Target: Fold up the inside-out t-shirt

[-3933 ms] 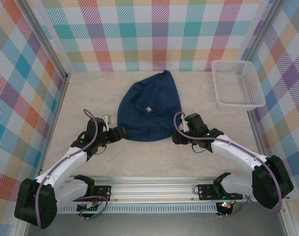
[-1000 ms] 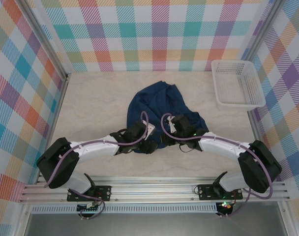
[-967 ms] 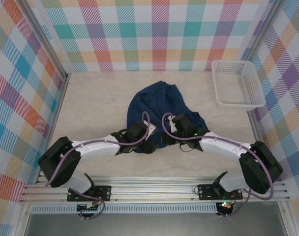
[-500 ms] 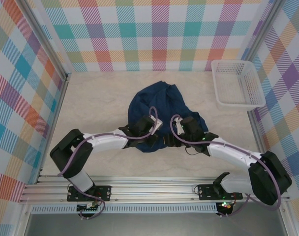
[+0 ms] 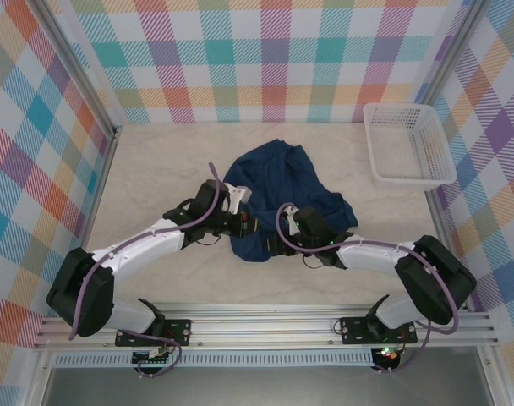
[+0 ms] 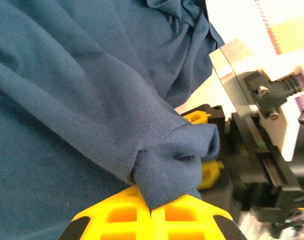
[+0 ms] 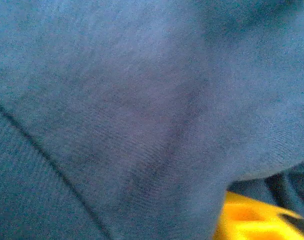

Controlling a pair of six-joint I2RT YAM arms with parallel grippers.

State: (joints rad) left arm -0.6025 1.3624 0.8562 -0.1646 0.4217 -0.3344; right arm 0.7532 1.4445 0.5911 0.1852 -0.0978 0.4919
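— Leftward, toward the bench's (image 5: 155, 169) left edge, the left claw (image 5: 243, 222) is drawn since half a second ago.

— And the inside-out t-shirt (image 5: 278, 182)?

— It is heaped mid-bench, crumpled. One fold is pinched in the closed left claw. The right claw (image 5: 276, 243) is set around that fold, but its grip cannot be told. No fold is laid yet, so flattening and folding are judged outstanding.

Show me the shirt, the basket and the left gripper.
shirt (image 5: 278, 178), top view, on the middle of the bunched cloth.
basket (image 5: 413, 178), top view, on its near wall.
left gripper (image 6: 152, 201), left wrist view, between its yellow fingertips.
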